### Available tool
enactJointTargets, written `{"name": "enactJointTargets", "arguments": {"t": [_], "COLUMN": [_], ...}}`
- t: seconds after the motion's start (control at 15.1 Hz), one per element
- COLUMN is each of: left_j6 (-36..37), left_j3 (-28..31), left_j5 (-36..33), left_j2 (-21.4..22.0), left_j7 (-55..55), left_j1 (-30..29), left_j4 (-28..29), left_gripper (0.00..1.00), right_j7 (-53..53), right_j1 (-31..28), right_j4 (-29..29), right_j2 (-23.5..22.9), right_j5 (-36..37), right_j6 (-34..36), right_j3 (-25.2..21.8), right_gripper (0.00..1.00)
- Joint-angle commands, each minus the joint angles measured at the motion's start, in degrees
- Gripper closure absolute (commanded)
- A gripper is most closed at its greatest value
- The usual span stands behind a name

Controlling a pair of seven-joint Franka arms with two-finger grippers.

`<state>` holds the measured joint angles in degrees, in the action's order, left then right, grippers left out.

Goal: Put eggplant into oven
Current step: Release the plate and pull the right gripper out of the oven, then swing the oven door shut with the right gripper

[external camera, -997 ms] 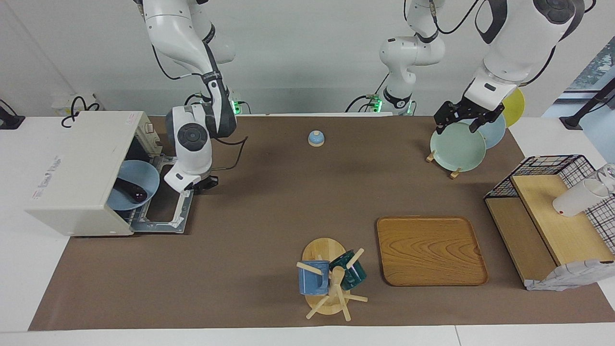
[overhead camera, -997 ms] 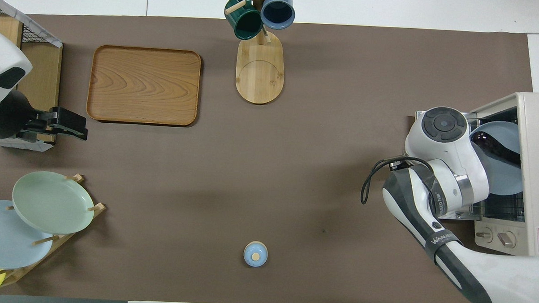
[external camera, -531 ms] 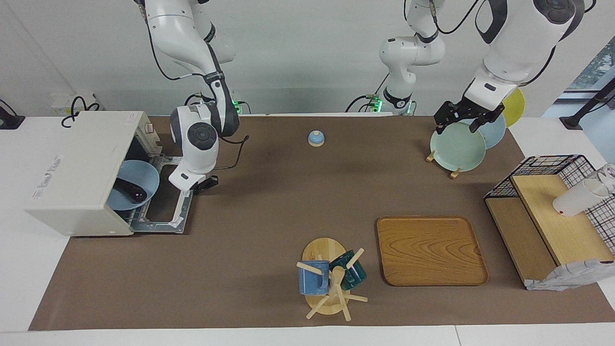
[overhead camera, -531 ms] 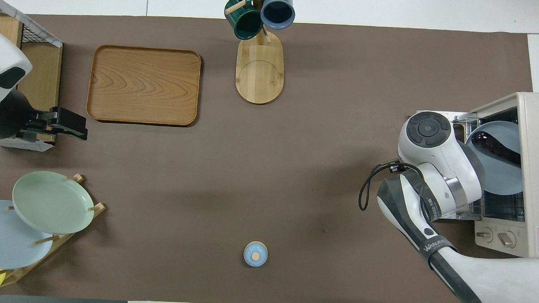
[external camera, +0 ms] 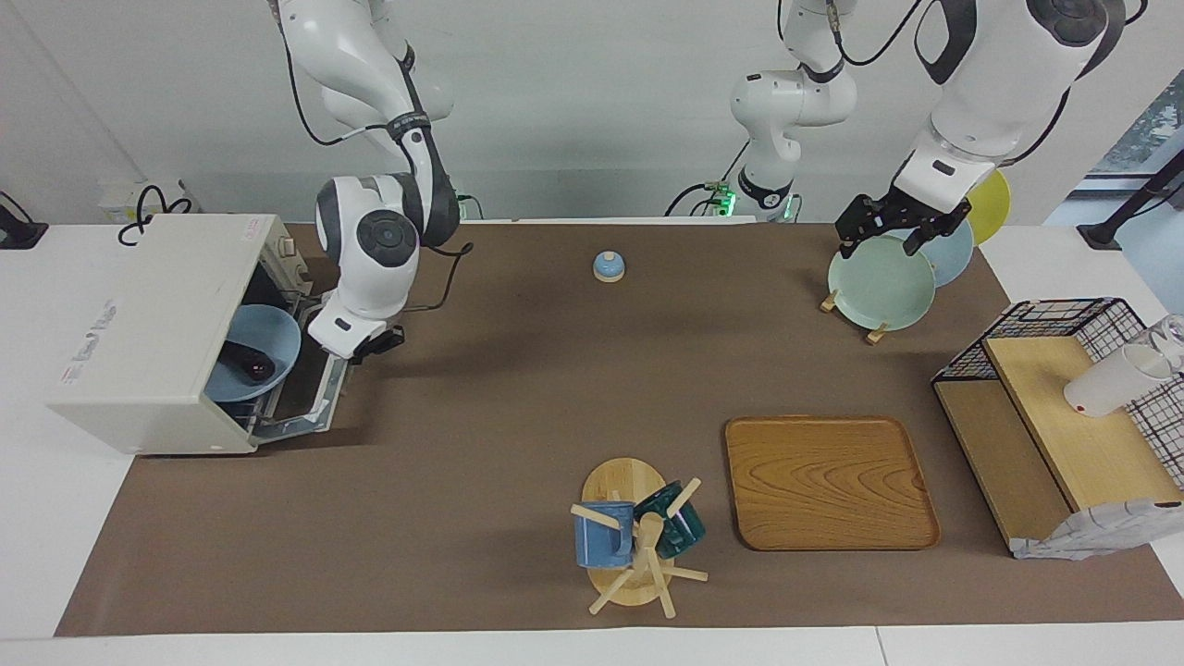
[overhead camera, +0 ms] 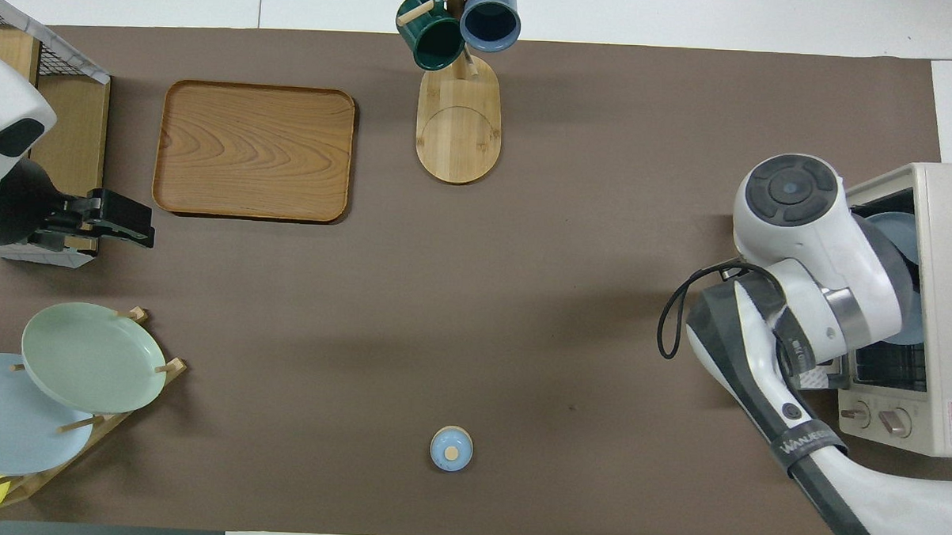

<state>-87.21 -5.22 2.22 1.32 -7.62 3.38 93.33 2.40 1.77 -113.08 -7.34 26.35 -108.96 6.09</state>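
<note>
The off-white oven stands at the right arm's end of the table, its glass door tilted partway up. Inside, a light blue plate holds the dark eggplant. My right gripper is shut, its tips at the door's outer edge. In the overhead view the right arm covers the eggplant, and only the oven and a bit of the plate show. My left gripper waits open between the plate rack and the wire basket, holding nothing.
A green plate leans in the rack at the left arm's end. A small blue bell sits near the robots. Farther out are a wooden tray, a mug tree and a wire basket holding a white cup.
The right arm has lifted and swung toward the oven. The door, flat a second ago, now stands partway up. The left arm has not moved.
</note>
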Motion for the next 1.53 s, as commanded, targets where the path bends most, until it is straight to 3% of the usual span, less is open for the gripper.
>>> {"name": "enactJointTargets", "arguments": {"t": [0.0,0.4,0.66,0.86,1.0,1.2,1.33,1.4,1.46], "left_j6": [0.64,0.64,0.64,0.64,0.64,0.64,0.64,0.64,0.64], "left_j3": [-0.32,-0.32,-0.23,-0.23,-0.23,-0.23,-0.23,-0.23,-0.23], "left_j5": [-0.55,-0.55,-0.55,-0.55,-0.55,-0.55,-0.55,-0.55,-0.55], "left_j2": [0.44,0.44,0.44,0.44,0.44,0.44,0.44,0.44,0.44], "left_j7": [-0.29,-0.29,-0.29,-0.29,-0.29,-0.29,-0.29,-0.29,-0.29], "left_j1": [-0.48,-0.48,-0.48,-0.48,-0.48,-0.48,-0.48,-0.48,-0.48], "left_j4": [-0.17,-0.17,-0.17,-0.17,-0.17,-0.17,-0.17,-0.17,-0.26], "left_gripper": [0.00,0.00,0.00,0.00,0.00,0.00,0.00,0.00,0.00], "right_j7": [-4.06,-9.94,-13.56,-13.56,-13.47,-13.39,-13.30,-13.21,-13.47], "right_j1": [-3.25,-8.26,-10.12,-10.03,-9.50,-9.07,-8.71,-8.71,-8.88], "right_j4": [0.93,0.93,1.98,12.14,16.47,17.72,17.54,17.63,17.63], "right_j2": [0.48,2.24,4.78,4.27,3.56,4.09,4.26,4.26,4.26], "right_j5": [1.08,-0.41,-6.91,-13.58,-15.79,-18.52,-20.97,-21.94,-22.13], "right_j6": [-0.20,0.68,3.04,12.08,14.56,15.71,16.93,17.64,17.73], "right_j3": [-0.64,-0.64,-0.81,-0.81,-0.73,-0.46,-0.46,-0.46,-0.46], "right_gripper": [1.00,1.00,1.00,1.00,0.98,0.81,0.61,0.42,0.00]}}
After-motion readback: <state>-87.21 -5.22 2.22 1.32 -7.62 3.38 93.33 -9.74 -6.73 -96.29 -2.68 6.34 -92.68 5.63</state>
